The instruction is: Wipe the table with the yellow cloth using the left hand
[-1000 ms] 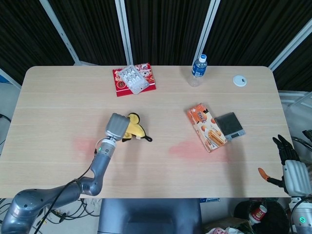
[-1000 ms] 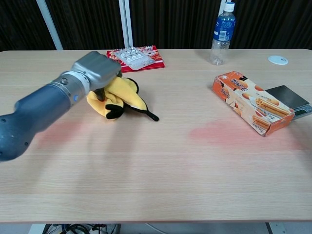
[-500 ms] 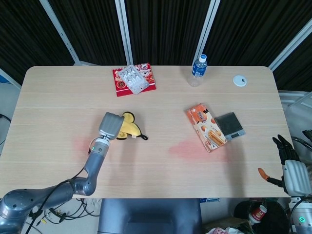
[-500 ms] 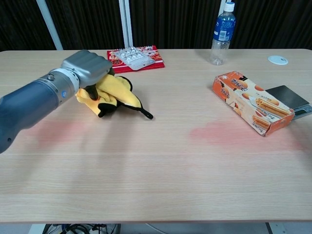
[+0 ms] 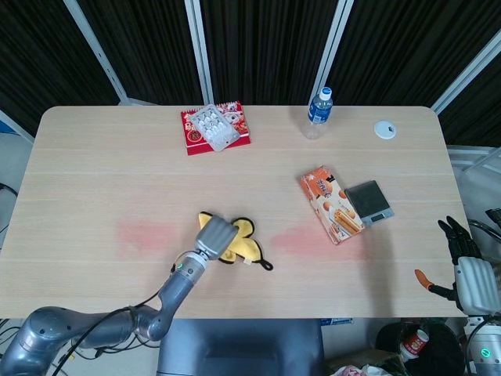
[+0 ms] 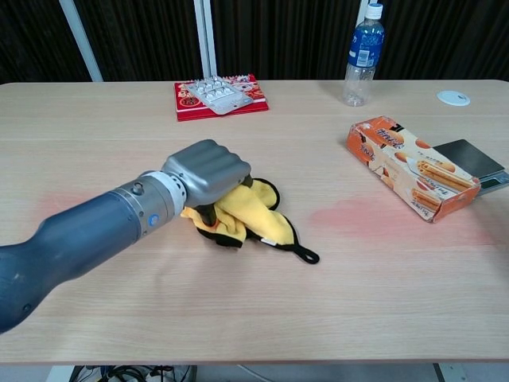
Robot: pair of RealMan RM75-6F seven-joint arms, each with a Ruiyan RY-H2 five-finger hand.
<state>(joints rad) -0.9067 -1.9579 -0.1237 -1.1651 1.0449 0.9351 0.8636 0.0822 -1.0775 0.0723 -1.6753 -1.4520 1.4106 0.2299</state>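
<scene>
Nearest to us, our left hand (image 6: 208, 173) sits curled down over the yellow cloth (image 6: 253, 215), fingers closed on its bunched left part and pressing it onto the table (image 6: 254, 318). The cloth lies near the table's middle, a little toward the near edge, and spreads out from under the hand to the right, its long axis running left to right with a black loop trailing off the right, nearer end. That puts the free cloth on the side toward the pink smear (image 6: 358, 217), which lies just right of it; a fainter pink smear (image 5: 142, 233) sits to the left of our hand. We judge a rightward sweep would carry the cloth onto the nearer stain. Our right hand (image 5: 463, 262) hangs off the table's right near corner, well apart from the cloth, holding nothing and with its fingers extended. Farther right lies the orange snack box (image 6: 402, 167), and a water bottle (image 6: 362, 54) stands at the far edge.
</scene>
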